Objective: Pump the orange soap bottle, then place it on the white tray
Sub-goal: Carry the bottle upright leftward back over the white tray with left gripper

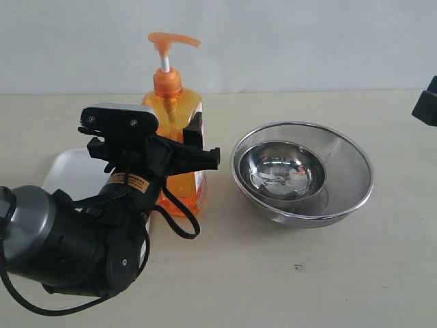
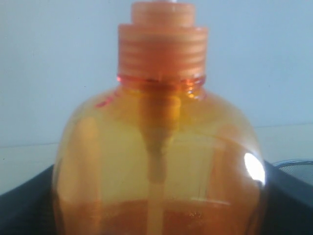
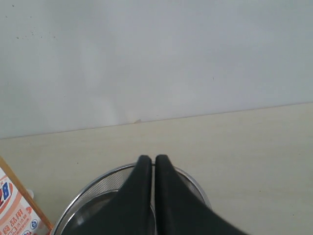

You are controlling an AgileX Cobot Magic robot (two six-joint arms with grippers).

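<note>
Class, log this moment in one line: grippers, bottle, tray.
left gripper: jaws shut on orange soap bottle | right gripper: shut, empty | bottle: upright, pump raised | white tray: partly hidden behind left arm

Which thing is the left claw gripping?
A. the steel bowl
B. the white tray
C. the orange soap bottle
C: the left claw has a finger on each side of the orange soap bottle, and the bottle's body fills the left wrist view.

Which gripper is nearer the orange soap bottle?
Left. The left gripper clasps the orange soap bottle; the right gripper, shut, is to the right of the steel bowls, apart from it.
</note>
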